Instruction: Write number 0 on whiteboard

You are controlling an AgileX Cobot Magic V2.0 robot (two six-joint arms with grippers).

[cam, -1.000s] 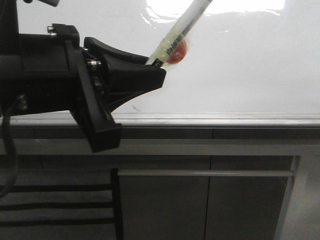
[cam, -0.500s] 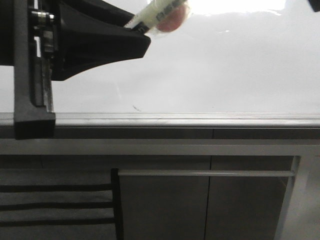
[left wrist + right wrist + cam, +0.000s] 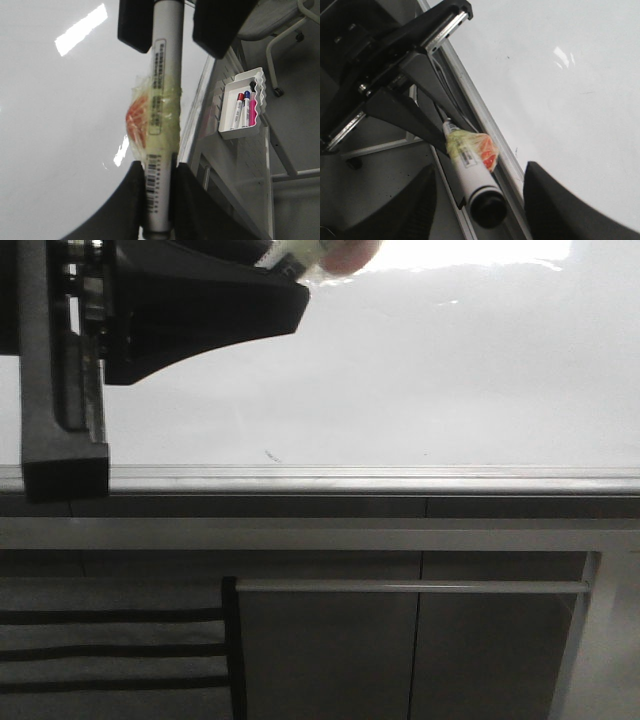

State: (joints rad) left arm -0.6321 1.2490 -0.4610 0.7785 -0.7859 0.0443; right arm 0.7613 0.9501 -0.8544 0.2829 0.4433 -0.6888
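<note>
Whiteboard [image 3: 450,370]: glossy, smooth, glare patches. Edge strip [image 3: 400,480] beneath left tool [image 3: 159,197]: brushed grey metal. Tool fingers [image 3: 127,210]: matt black plastic. Marker [image 3: 162,100] between them: smooth white plastic, wrapped in shiny yellowish tape.

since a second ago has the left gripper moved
Yes. The left gripper, shut on the marker, has risen away from the whiteboard's grey edge strip toward the view's top.

Marker [image 3: 162,115] in front of whiteboard [image 3: 450,370]

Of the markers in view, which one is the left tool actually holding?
The taped white marker, clamped in the left tool. The red-capped marker and blue-capped marker sit in the white tray.
</note>
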